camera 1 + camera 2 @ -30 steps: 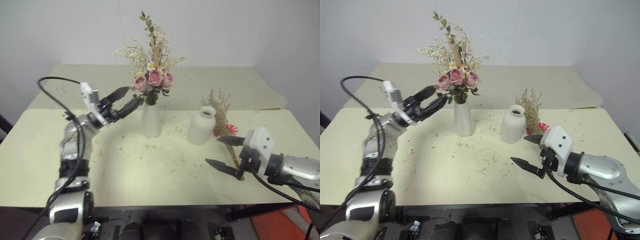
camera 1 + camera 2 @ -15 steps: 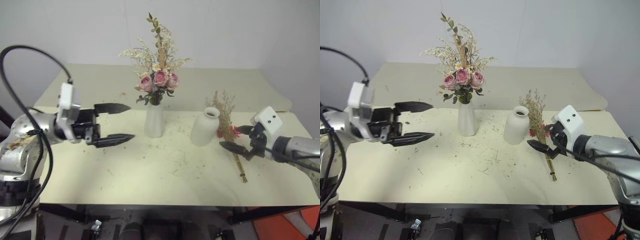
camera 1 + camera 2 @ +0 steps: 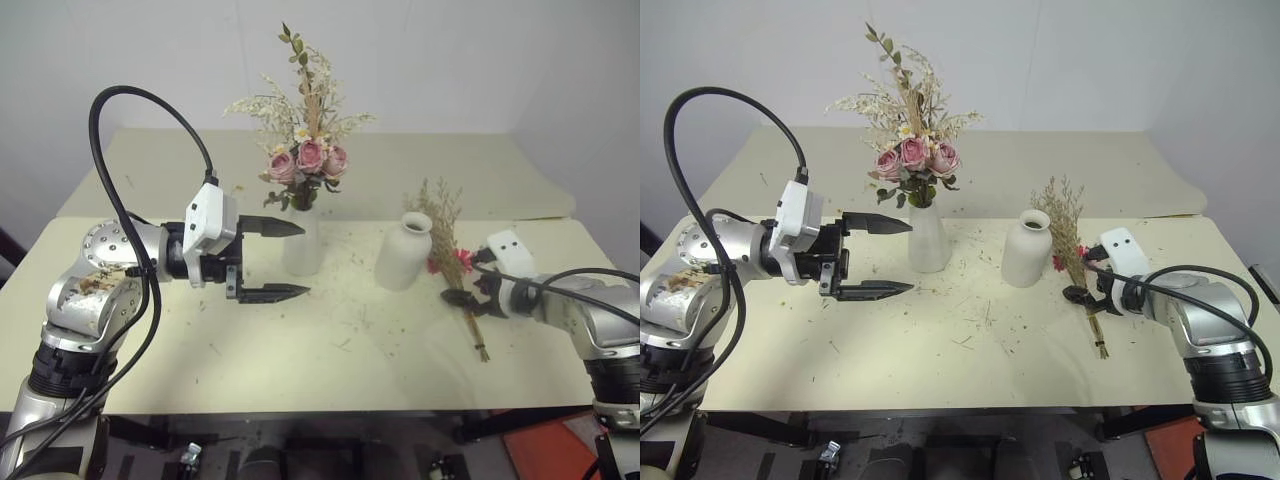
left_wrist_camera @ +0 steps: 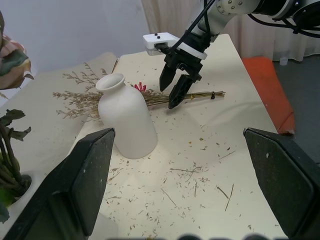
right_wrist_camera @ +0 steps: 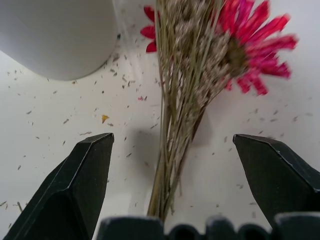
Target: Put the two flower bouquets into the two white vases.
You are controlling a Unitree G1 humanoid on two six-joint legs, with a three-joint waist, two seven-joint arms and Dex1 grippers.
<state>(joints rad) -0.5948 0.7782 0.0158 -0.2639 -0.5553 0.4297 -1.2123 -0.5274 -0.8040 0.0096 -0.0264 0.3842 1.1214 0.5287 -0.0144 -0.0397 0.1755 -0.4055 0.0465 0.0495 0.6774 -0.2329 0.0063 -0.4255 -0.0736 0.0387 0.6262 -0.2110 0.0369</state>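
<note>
**Dried bouquet flat on table, rose bouquet in tall vase**

Dried tan bouquet (image 3: 1080,262) lies flat on the table (image 3: 940,350), just right of the short round vase (image 3: 1026,249), sprig tips up by the vase, stems pointing toward the near edge. Small red flower (image 5: 250,47) sits partway along it, next to the vase base. Short vase stands upright with nothing in its mouth. Rose bouquet (image 3: 908,130) stands upright in the tall slim vase (image 3: 926,238), left of the short vase, the two vases apart. Pink roses sit just above the mouth, tan and green sprigs rise higher.

Right gripper (image 3: 1087,285) is low over the dried bouquet's stems, fingers spread wide with the stems between them; right wrist view shows both fingertips clear of the stems, nothing grasped. Left wrist view shows the same, black fingers (image 4: 178,92) angled down at the stems.

Left gripper (image 3: 285,261) hangs above the table, left of the tall vase, pointing sideways toward it, fingers released wide, empty, one finger near the vase body; cannot tell if touching.

Dry plant bits are scattered over the tabletop.
</note>
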